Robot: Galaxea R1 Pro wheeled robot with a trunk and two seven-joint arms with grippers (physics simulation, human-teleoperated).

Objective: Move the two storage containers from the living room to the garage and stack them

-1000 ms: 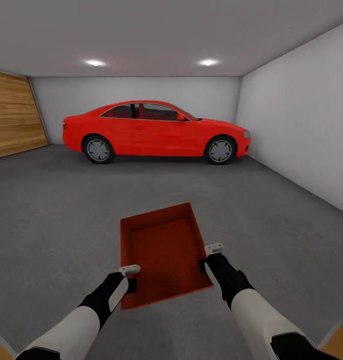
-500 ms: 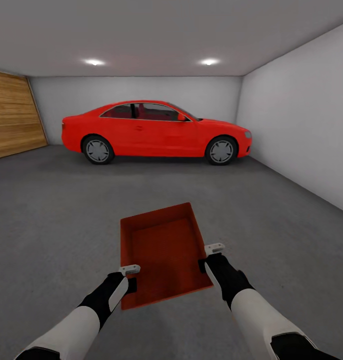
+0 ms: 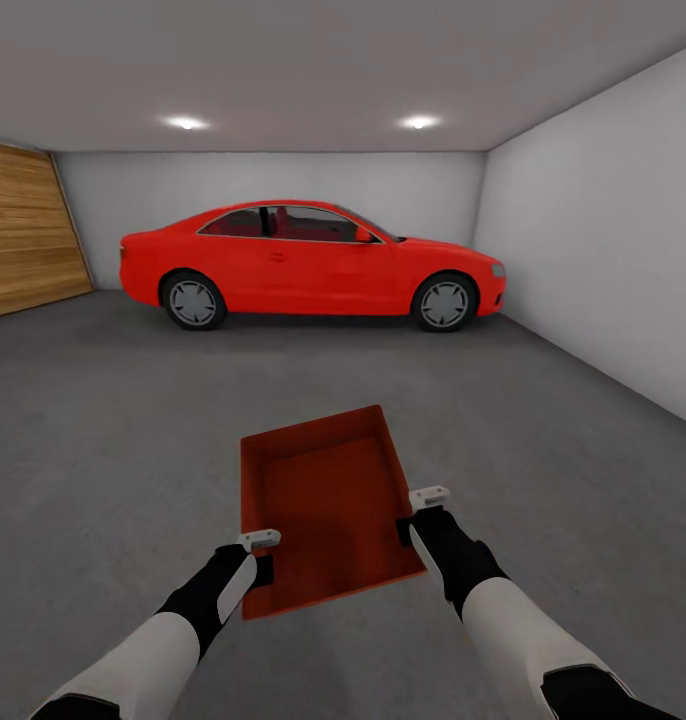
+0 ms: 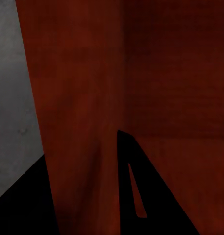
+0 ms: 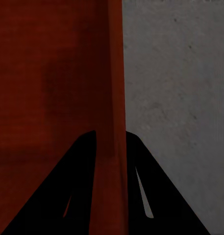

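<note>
One orange-red storage container (image 3: 328, 505) hangs in front of me in the garage, over the grey concrete floor (image 3: 103, 420). It is empty and turned slightly askew. My left gripper (image 3: 261, 555) is shut on its left side wall near the close corner. My right gripper (image 3: 418, 515) is shut on the right side wall. In the left wrist view the red wall (image 4: 82, 122) runs between the fingers of the left gripper (image 4: 81, 144). The right wrist view shows the right gripper (image 5: 112, 134) with its dark fingers (image 5: 77, 186) clamping the container rim (image 5: 114, 73), grey floor (image 5: 180, 98) beside it.
A red car (image 3: 303, 260) is parked across the far end of the garage. A wooden door (image 3: 23, 240) fills the left wall. A white wall (image 3: 603, 240) runs along the right. Open concrete lies between me and the car.
The car has grown slightly larger in the picture, so the camera has shifted a little. The container and both grippers keep the same place in view.
</note>
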